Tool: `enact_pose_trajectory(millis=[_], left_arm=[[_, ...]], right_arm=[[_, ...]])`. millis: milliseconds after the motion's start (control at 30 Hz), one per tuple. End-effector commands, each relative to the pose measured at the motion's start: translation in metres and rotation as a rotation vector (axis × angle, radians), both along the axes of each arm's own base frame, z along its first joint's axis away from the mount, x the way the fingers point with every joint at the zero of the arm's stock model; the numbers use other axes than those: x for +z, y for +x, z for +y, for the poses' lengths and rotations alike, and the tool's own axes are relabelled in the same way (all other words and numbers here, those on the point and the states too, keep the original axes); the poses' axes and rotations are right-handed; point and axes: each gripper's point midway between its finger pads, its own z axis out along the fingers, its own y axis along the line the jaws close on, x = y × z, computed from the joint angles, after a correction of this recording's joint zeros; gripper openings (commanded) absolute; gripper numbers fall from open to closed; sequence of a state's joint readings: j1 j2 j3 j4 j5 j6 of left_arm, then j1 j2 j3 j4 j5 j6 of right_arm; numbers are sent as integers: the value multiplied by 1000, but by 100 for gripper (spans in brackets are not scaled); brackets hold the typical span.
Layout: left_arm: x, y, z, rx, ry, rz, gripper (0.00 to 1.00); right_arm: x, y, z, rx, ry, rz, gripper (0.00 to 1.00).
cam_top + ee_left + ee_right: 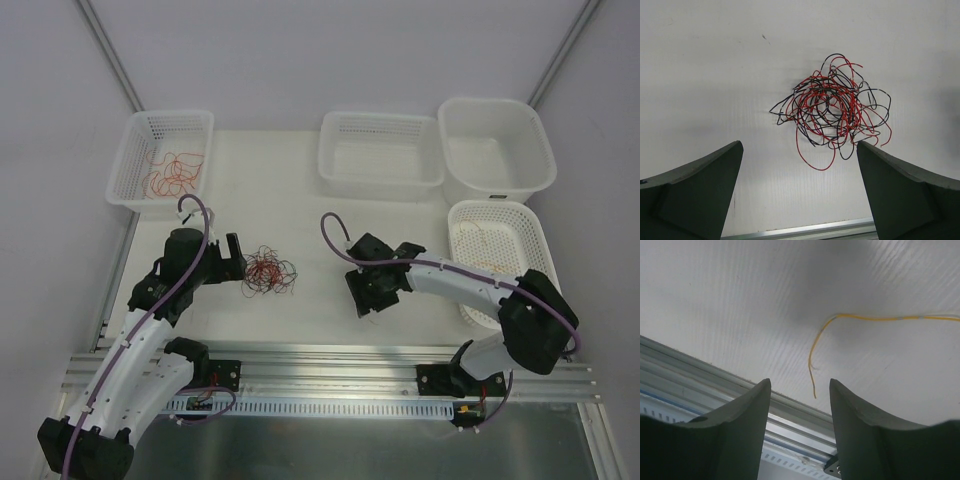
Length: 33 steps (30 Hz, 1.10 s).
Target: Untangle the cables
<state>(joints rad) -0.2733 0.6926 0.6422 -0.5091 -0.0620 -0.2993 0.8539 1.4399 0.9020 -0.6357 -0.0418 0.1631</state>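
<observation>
Red and black cables [270,270] lie tangled left of centre in the top view. We find the left gripper [799,146] spread wide, the right gripper [799,384] parted, both empty.

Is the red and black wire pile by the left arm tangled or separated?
Tangled: the wires lie in one clump, with red and black loops crossing all through it.

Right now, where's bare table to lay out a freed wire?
Bare: between left basket and middle basket, behind the tangle; also between tangle and near rail. Crowded: left gripper beside the tangle; yellow wire by the right gripper.
</observation>
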Motion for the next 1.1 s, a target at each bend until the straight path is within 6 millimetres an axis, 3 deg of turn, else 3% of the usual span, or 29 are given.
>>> enact_pose_trajectory(millis=[0, 300, 533, 633, 733, 767, 833, 933, 967, 1067], left_arm=[[4, 5, 4, 16, 9, -27, 99], [2, 4, 1, 1, 5, -19, 99], [3, 5, 2, 3, 4, -19, 99], [2, 5, 2, 6, 7, -17, 99], [1, 5, 3, 10, 7, -15, 99], [2, 5, 3, 10, 5, -18, 99], [2, 5, 2, 7, 5, -18, 99], [2, 5, 2, 7, 5, -18, 99], [2, 5, 2, 6, 5, -16, 99], [1, 5, 2, 6, 5, -15, 99]], right_arm=[[-9, -6, 7, -43, -26, 7, 52], [-30, -17, -18, -29, -168, 21, 44], [-38, -26, -16, -2, -168, 47, 36], [-38, -28, -11, 16, -160, 51, 31], [-37, -29, -12, 25, -171, 47, 18], [-35, -28, -13, 24, -173, 38, 8], [-24, -23, -17, 24, -181, 2, 1], [4, -9, -27, 18, -204, -97, 1], [22, 1, -23, 11, -186, -145, 1], [74, 28, -42, -39, -223, -304, 1]])
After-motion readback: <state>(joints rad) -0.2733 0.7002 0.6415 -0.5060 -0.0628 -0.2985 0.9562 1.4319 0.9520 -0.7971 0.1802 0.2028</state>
